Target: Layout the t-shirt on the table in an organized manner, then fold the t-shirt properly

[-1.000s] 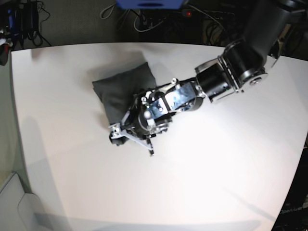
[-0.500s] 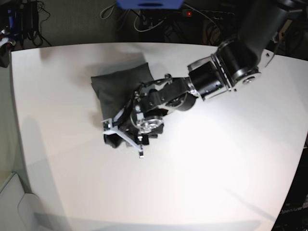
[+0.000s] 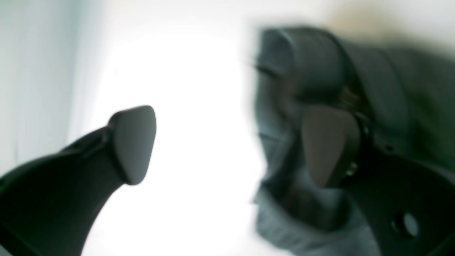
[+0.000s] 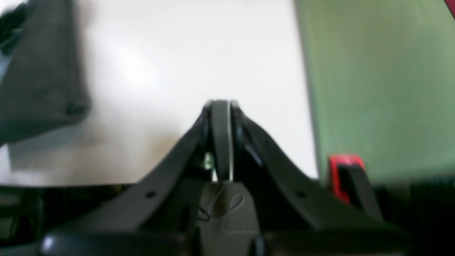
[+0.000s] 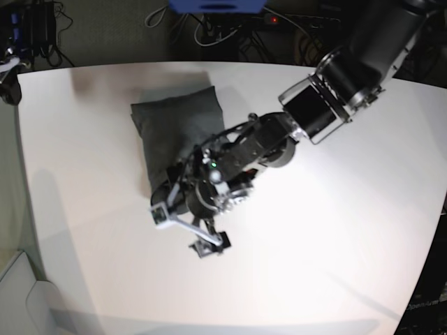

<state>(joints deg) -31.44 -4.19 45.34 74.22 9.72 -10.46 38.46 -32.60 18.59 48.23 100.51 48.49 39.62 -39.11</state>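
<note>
White tabletop fills our base view: the table (image 5: 335, 230) runs wide, with dark floor, cables and a blue box (image 5: 216, 5) beyond its far edge. We see the t-shirt (image 5: 178, 125) folded into a compact dark bundle on the far-left part of the surface. Our left arm (image 5: 328, 91) reaches in from the upper right and lies across the bundle's near corner, hiding that edge. The left gripper (image 5: 185, 230) hangs just past the cloth, jaws spread wide, nothing between them.

Over to the left wrist view, heavily blurred: bare bright table shows between the two fingers (image 3: 133, 142), which stand far apart. The t-shirt sits bunched behind the one on the right side, and we cannot tell whether they touch.

Now the right wrist view: the right gripper (image 4: 220, 106) is closed tight, pads pressed together on nothing, poised above the table edge. A corner of the t-shirt shows at upper left, well apart. Green floor and a red-tipped clamp (image 4: 343, 170) sit to the right.
</note>
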